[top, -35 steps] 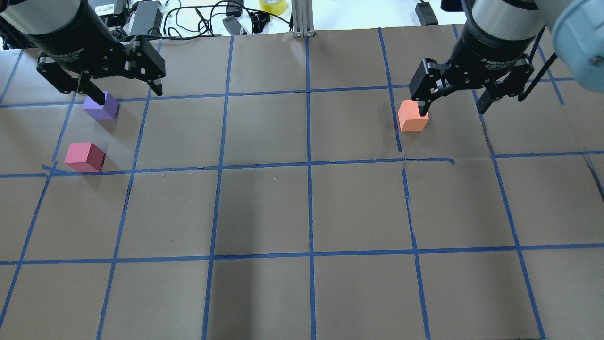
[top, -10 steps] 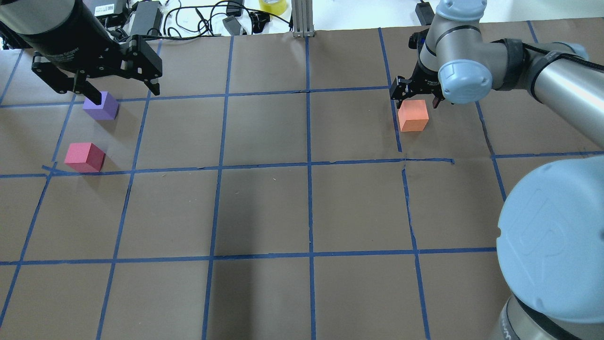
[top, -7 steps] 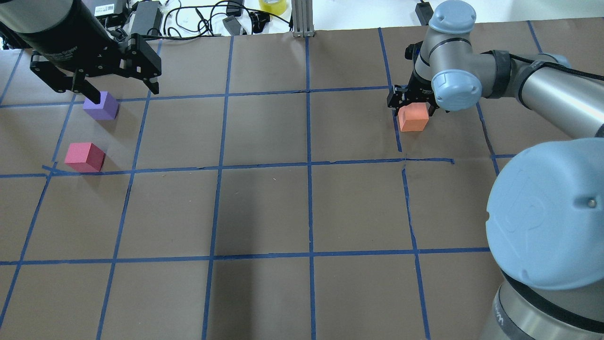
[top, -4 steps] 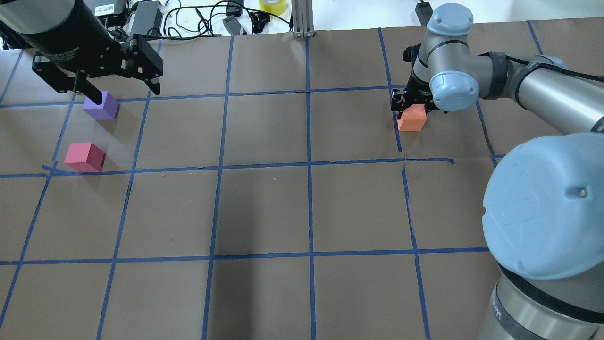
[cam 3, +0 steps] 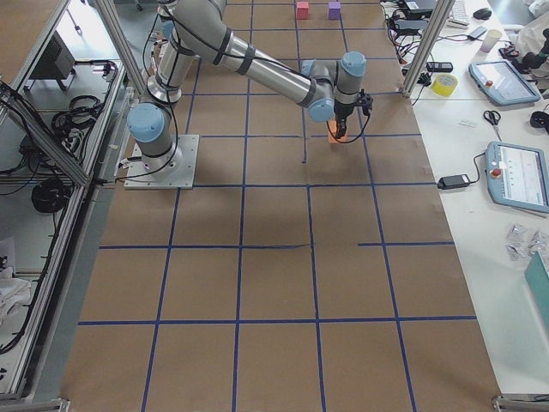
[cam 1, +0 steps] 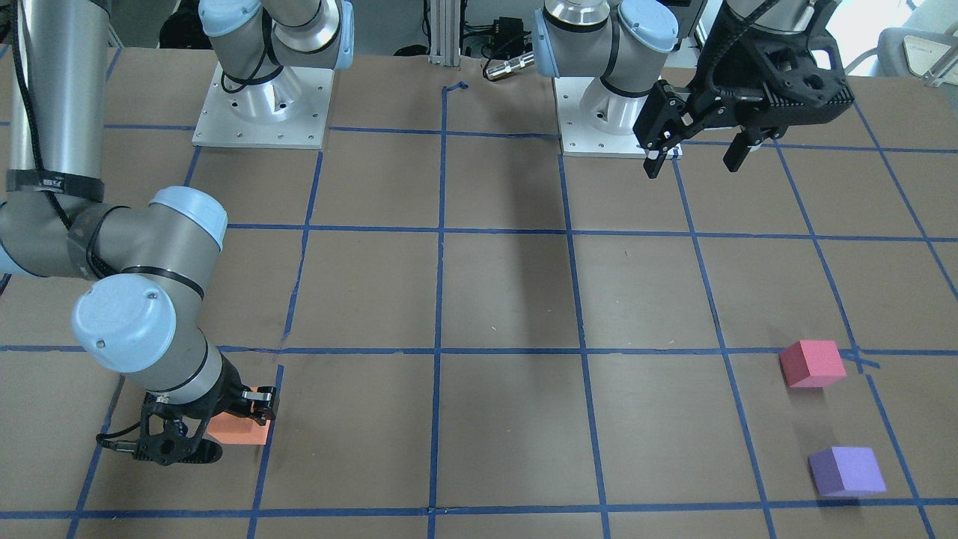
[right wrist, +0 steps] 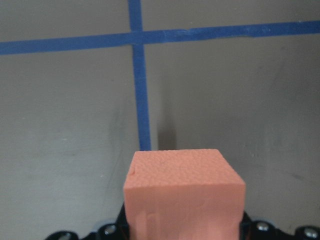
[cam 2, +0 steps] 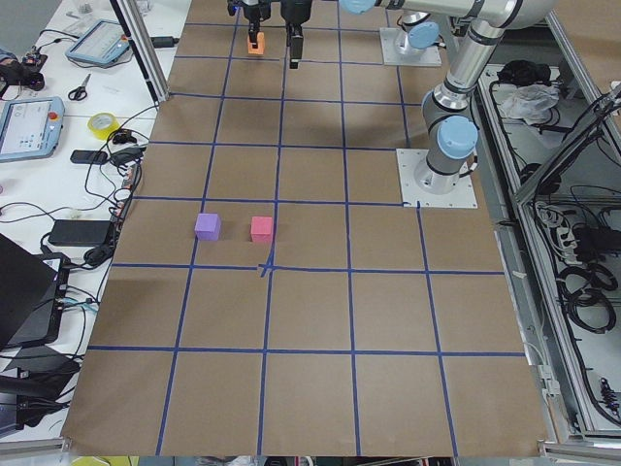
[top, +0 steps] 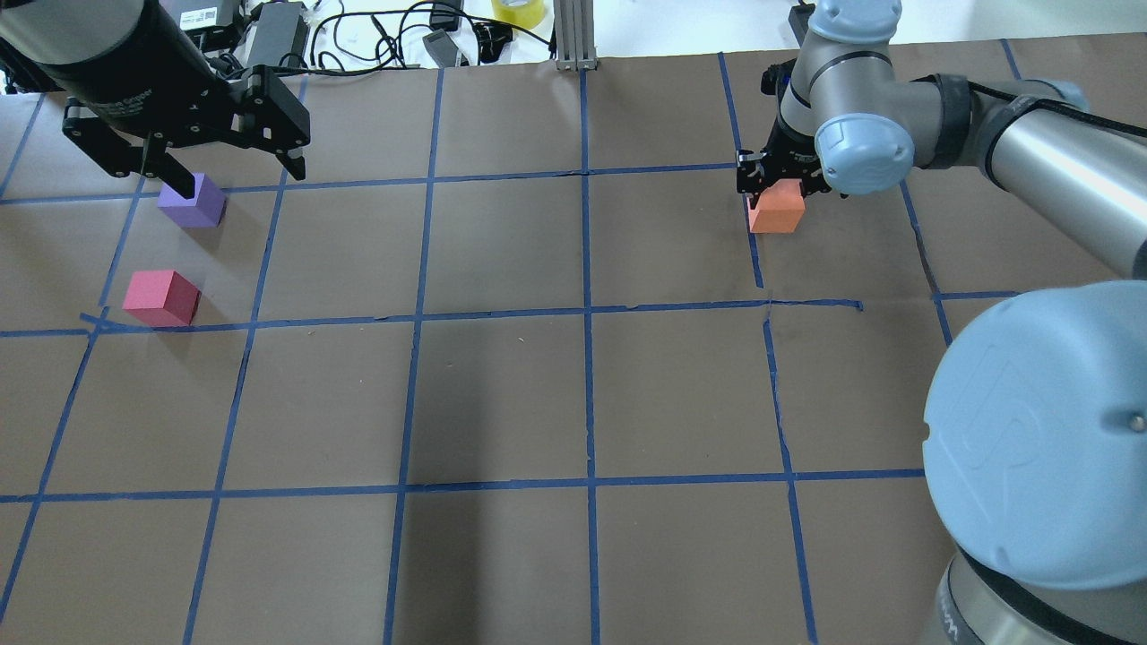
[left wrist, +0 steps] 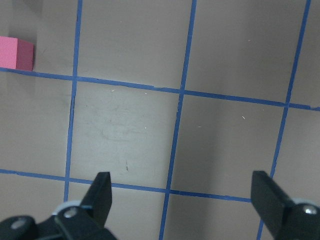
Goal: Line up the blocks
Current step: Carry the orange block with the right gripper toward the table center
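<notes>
Your right gripper point(top: 775, 182) is clamped on the orange block point(top: 776, 213), upper right of the overhead view. Your left gripper point(top: 242, 179) hangs spread wide at upper left, high over the brown paper table point(top: 502, 394). The purple block point(top: 193, 202) and pinkish-red block point(top: 161, 297) sit at left, apart. Cables point(top: 358, 36) and a yellow tape roll point(top: 518, 11) line the top edge.

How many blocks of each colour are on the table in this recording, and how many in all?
Orange block: 1
Pinkish-red block: 1
Purple block: 1
Total: 3 blocks
</notes>
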You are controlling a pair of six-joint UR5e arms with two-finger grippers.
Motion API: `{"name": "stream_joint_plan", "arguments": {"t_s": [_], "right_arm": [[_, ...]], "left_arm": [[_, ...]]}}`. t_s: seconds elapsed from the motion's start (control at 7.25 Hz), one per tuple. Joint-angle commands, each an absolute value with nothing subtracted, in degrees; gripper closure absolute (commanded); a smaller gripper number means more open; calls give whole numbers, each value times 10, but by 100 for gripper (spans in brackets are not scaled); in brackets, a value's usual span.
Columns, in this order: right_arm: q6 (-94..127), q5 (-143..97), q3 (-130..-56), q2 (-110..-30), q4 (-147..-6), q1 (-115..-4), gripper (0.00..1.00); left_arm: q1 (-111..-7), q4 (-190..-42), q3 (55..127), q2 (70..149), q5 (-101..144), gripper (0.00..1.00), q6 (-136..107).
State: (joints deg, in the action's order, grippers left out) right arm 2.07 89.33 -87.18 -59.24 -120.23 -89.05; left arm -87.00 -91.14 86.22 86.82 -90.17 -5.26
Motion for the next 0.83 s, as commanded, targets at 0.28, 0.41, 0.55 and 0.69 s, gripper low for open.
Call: {"name": "stream_joint_plan", "arguments": {"t_s": [0.28,0.41,0.55,0.69], "right_arm": [[185,858,-803,-589,-1137,-1047,100],[185,855,-800,-574,-1140,-1067,100],[192,855,-794,-560,-1143,-1087,100],[197,855,-782,-547,-1144,-1099,100]], "left_arm": [[-872,-911,862,868,-903,0,-47],[-872,-911,863,868,-903,0,-47],[-871,-911,862,868,-903,0,-47],[-871,-911,862,868,-902,0,-49]]}}
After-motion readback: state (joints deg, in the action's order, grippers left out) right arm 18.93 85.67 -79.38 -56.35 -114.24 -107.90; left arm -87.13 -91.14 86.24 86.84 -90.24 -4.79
